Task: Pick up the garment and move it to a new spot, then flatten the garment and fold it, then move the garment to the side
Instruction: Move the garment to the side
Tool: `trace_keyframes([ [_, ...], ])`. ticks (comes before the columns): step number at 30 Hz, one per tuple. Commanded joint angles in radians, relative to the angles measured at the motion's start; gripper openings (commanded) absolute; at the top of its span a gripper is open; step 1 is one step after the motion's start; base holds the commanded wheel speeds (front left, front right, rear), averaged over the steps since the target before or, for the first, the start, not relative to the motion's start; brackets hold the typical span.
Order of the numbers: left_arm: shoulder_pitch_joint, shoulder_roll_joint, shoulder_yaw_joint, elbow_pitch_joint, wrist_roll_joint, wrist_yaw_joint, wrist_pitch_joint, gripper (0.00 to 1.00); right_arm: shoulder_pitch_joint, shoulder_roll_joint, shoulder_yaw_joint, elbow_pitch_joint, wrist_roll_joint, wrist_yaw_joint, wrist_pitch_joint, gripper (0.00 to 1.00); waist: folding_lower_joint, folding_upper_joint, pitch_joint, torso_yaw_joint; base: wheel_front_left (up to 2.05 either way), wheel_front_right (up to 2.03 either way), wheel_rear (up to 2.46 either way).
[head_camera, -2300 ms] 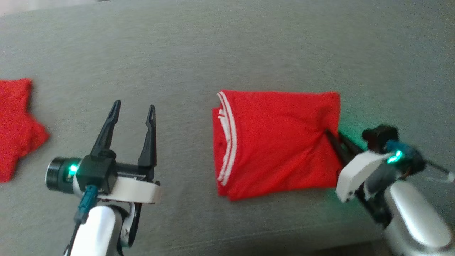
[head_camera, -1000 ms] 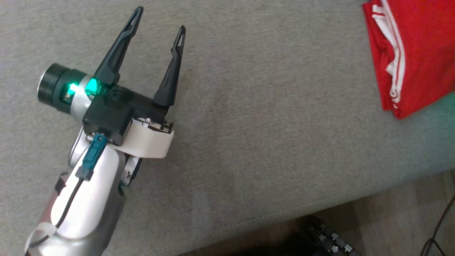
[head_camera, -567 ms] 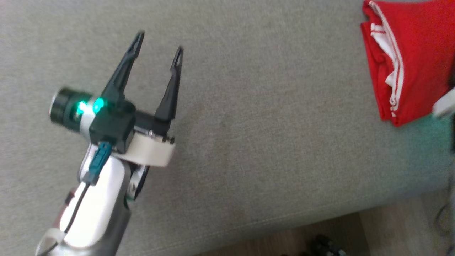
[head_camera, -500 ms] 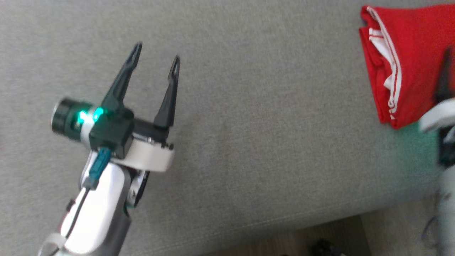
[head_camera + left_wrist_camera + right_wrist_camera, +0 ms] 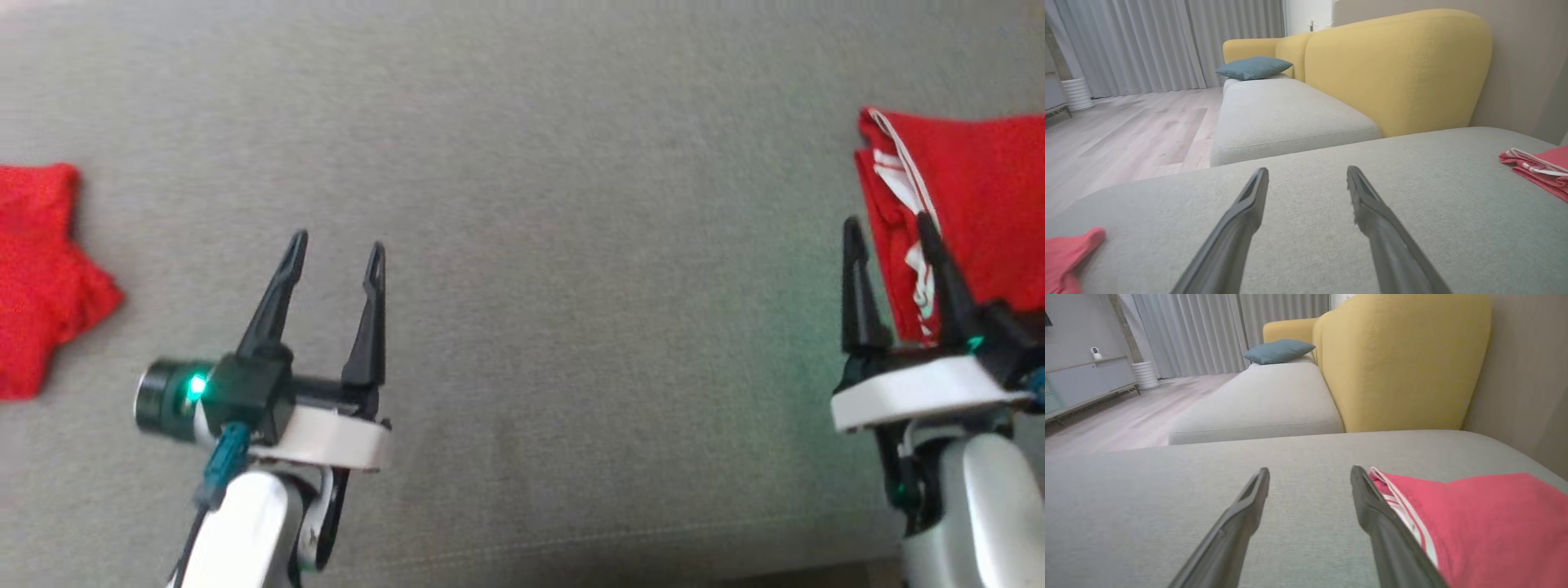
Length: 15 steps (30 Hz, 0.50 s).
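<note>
Our left gripper and right gripper hang spread, empty, the folded red white-trimmed garment just beside the right

On the sofa seat I see the folded garment at far right, a second cloth at far left, my left tool between them, and my right tool at the garment's left edge.

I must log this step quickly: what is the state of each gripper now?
Left gripper: open, holding nothing.
Right gripper: open, holding nothing, next to the garment.
</note>
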Motion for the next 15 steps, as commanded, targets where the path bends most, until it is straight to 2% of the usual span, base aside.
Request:
trace_keyframes([
  [1, -0.001, 0.008, 0.049, -0.029, -0.007, 0.014, -0.005, 1.0, 0.015, 0.005, 0.036, -0.058, 0.008, -0.001, 0.013, 1.0, 0.0, -0.0001, -0.044, 0.04, 0.0, 0.0, 0.0],
  [9, 0.077, 0.015, 0.073, -0.014, -0.031, 0.032, -0.005, 1.0, 0.104, 0.01, 0.051, -0.132, 0.003, -0.001, 0.065, 1.0, 0.0, -0.0001, -0.123, 0.079, 0.0, 0.0, 0.0],
  [15, 0.132, 0.021, 0.074, 0.002, -0.045, 0.039, -0.004, 1.0, 0.177, 0.01, 0.044, -0.178, 0.024, -0.001, 0.092, 1.0, 0.0, -0.0001, -0.184, 0.076, 0.0, 0.0, 0.0],
])
